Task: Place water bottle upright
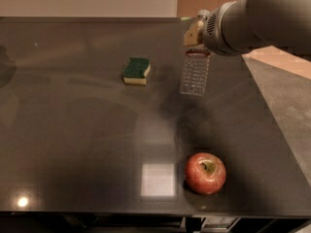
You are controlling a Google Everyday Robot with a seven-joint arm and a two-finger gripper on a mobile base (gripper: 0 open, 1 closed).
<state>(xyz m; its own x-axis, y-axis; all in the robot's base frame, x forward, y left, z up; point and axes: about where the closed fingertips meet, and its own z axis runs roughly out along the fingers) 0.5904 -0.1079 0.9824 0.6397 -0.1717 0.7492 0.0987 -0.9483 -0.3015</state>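
The water bottle (195,74) is a clear ribbed plastic bottle with a red band around its middle. It hangs almost vertical, cap end up, over the right part of the dark table (77,144). My gripper (196,39) comes in from the upper right and is shut on the bottle's upper part. The cap shows above the gripper. I cannot tell whether the bottle's base touches the table.
A green and yellow sponge (136,71) lies left of the bottle. A red apple (205,173) sits near the front edge, below the bottle. The table's right edge runs close to the bottle, with floor (291,96) beyond it.
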